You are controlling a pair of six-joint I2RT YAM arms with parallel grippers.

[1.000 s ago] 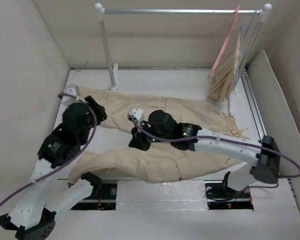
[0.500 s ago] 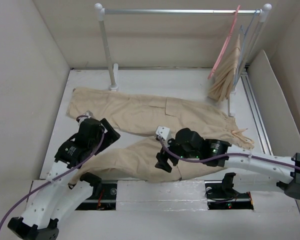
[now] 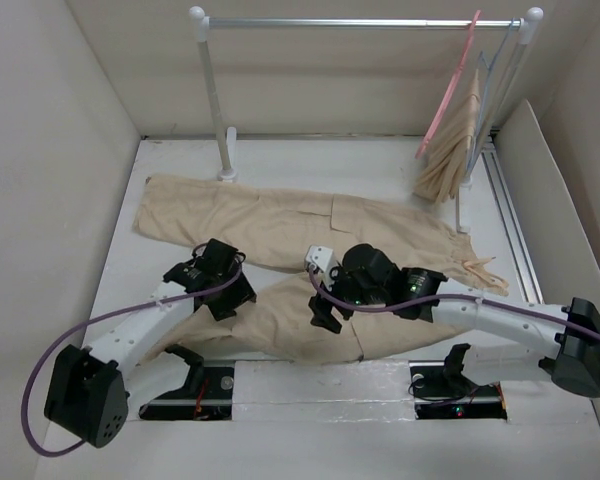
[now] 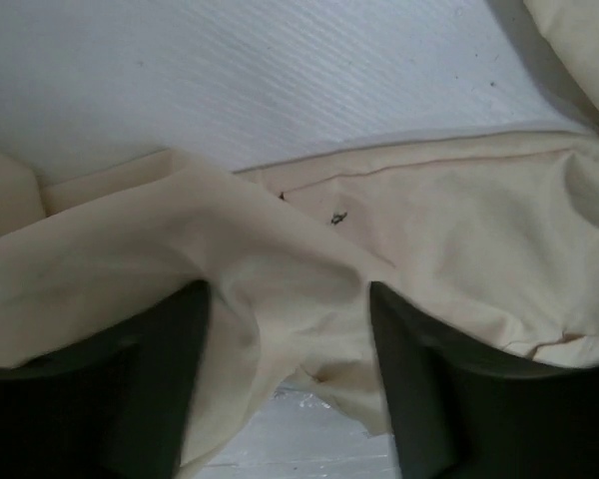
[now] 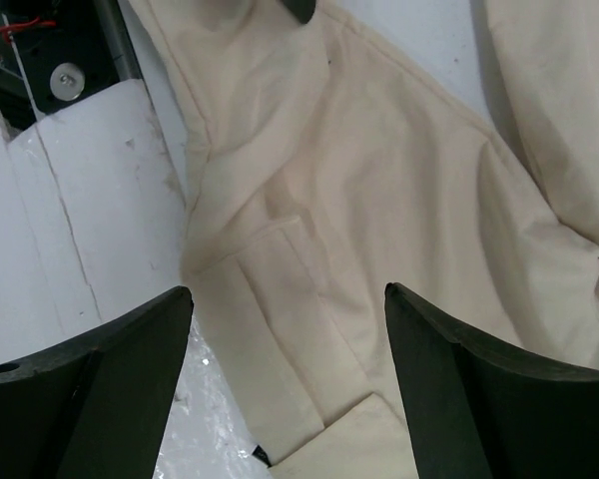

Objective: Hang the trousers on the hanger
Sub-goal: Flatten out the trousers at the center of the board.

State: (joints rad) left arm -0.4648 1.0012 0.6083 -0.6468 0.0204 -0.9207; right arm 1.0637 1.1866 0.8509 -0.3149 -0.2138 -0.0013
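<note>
The beige trousers (image 3: 280, 225) lie spread flat on the table, both legs pointing left. A bunched fold of the near leg (image 4: 299, 289) fills the gap between the left gripper (image 3: 230, 297) (image 4: 290, 296) fingers, which are closing on it, with the fold lifted off the white surface. The right gripper (image 3: 325, 312) (image 5: 288, 294) hangs open just above the seat, over a pocket flap (image 5: 280, 299), holding nothing. The pink hanger (image 3: 446, 95) hangs on the rail (image 3: 360, 22) at the back right, far from both grippers.
A smaller beige cloth (image 3: 448, 155) hangs on a thin grey-blue wire hanger (image 3: 490, 85) beside the pink one. The rail's left post (image 3: 212, 100) stands behind the trousers. Side walls close in the table; base cut-outs (image 3: 195, 385) lie at its near edge.
The left arm left the far leg's end, came to the near leg and began closing on a fold of it. The right gripper opened and drew back toward the near edge.
</note>
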